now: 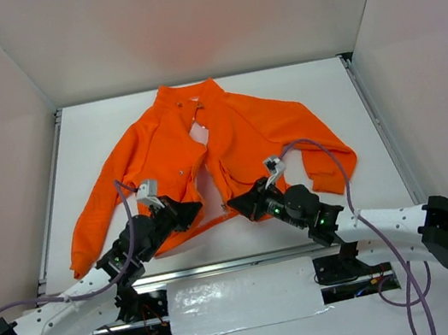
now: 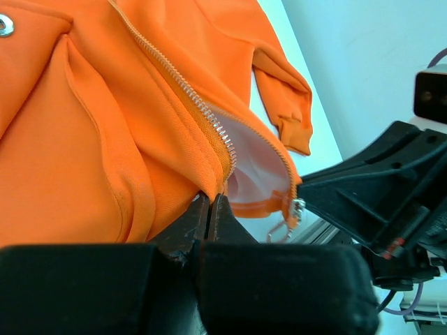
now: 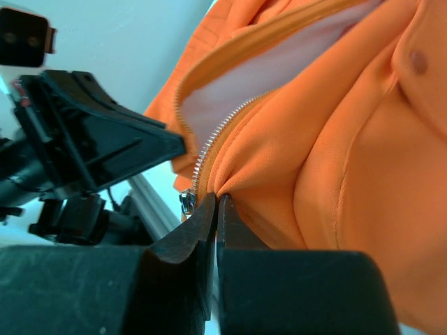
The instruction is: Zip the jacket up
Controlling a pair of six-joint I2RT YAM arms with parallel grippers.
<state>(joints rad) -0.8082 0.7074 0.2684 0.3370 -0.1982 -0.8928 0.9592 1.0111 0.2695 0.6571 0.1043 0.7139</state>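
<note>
We see the jacket (image 1: 236, 139) spread flat on the white table (image 1: 340, 86), collar at the far side and hem nearest the arm bases. Its front lies open, showing whitish lining (image 2: 251, 150). Our left gripper (image 1: 196, 213) is clamped on the bottom edge of one front panel, just beside the zipper teeth (image 2: 183, 85). Our right gripper (image 1: 236, 208) pinches the other panel's bottom edge, right next to the slider (image 3: 187, 202). The two grippers sit near each other, not touching.
</note>
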